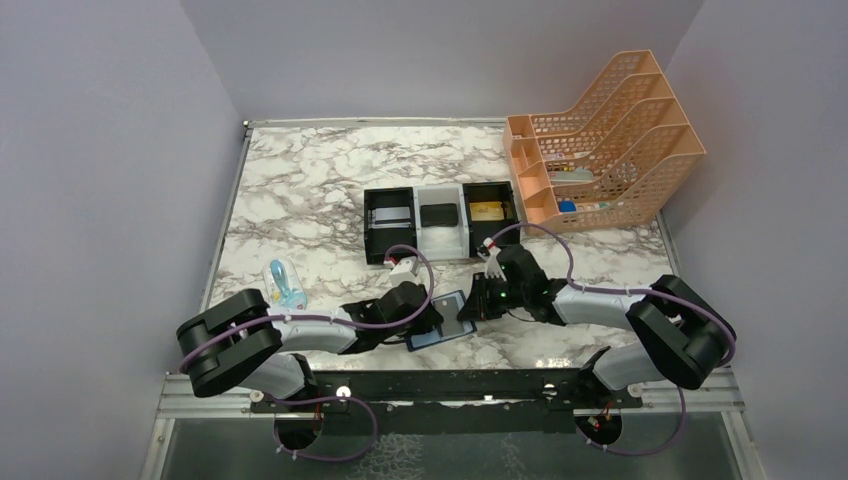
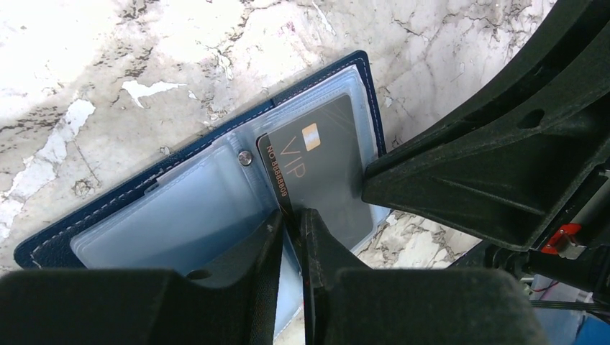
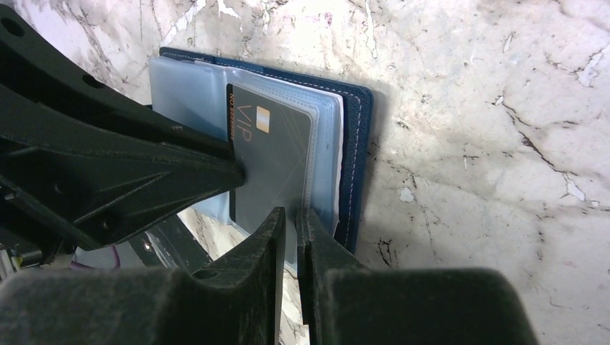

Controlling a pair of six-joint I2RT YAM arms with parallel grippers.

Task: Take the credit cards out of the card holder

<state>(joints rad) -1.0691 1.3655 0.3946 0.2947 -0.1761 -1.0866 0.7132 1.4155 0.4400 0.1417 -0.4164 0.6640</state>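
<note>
Lying open on the marble table (image 1: 300, 180), close in front of the arm bases, the card holder (image 2: 165, 215) shows pale clear pockets inside its navy cover. A black card (image 2: 324, 165) marked VIP sits in the top pocket, and its numbered long edge looks free of the sleeve. The left gripper (image 2: 293, 215) has its fingers drawn almost together on that edge and seems to pinch the card, though those fingers hide the lower corner. The right gripper (image 3: 291, 214) comes from the opposite side, nearly closed on the pocket's outer edge. Whether the card is caught with the sleeve cannot be told. From above, both wrists cover only the sides of the holder.

Behind it, three box trays (image 1: 440, 240) stand side by side, black, white and black. They hold a grey card (image 1: 392, 215), a dark card (image 1: 440, 213) and a gold card (image 1: 487, 210). A peach file rack (image 1: 600, 150) stands far right. A small blue and white item (image 1: 285, 285), too small to name, lies at left.
</note>
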